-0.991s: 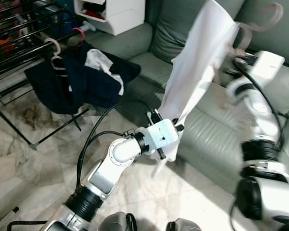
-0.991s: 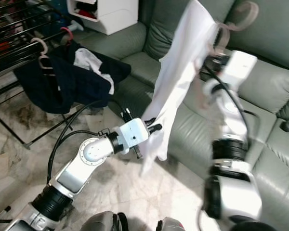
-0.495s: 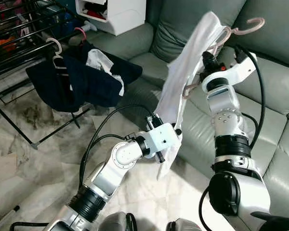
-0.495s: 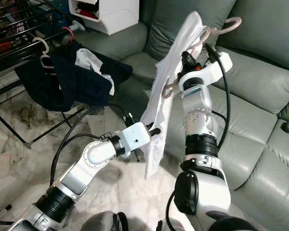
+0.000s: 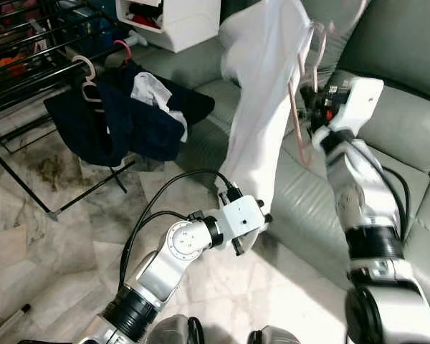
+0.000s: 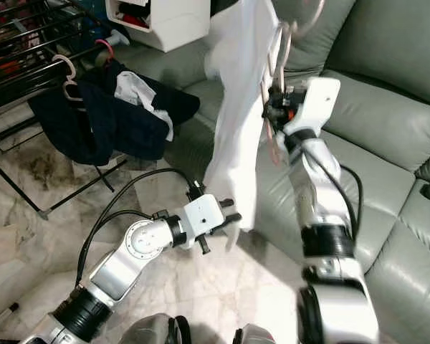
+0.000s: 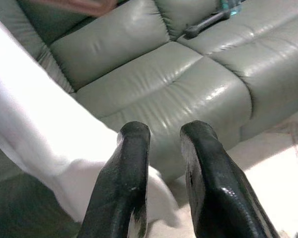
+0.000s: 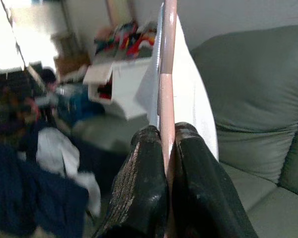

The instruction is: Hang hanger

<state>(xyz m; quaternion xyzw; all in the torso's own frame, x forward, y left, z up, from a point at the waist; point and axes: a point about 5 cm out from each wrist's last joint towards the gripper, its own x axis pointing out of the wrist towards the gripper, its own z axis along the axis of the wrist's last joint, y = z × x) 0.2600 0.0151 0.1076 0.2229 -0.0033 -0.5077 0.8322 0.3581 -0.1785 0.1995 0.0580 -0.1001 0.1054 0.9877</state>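
Observation:
A pink hanger [image 8: 166, 99] carries a white garment [image 5: 261, 93] that hangs long in front of the grey-green sofa [image 5: 416, 122]. My right gripper [image 5: 314, 107] is raised at chest height and shut on the hanger's thin bar, which runs up between its fingers [image 8: 144, 163]. The hook end rises past the top of the eye views. My left gripper [image 5: 261, 218] sits low at the garment's bottom hem, open by a narrow gap. In the left wrist view, white cloth lies beside and under its fingers [image 7: 131, 168], with sofa showing through the gap.
A black drying rack [image 5: 29, 72] stands at the left, with a dark navy garment [image 5: 129, 122] on a pink hanger [image 5: 86, 72] draped from it. A white box [image 5: 179, 21] rests on the sofa's far end. Marble floor [image 5: 50, 244] lies below.
My right arm has swung the hanger and white garment leftward, turning the hanger nearly edge-on. The left gripper stays by the hem.

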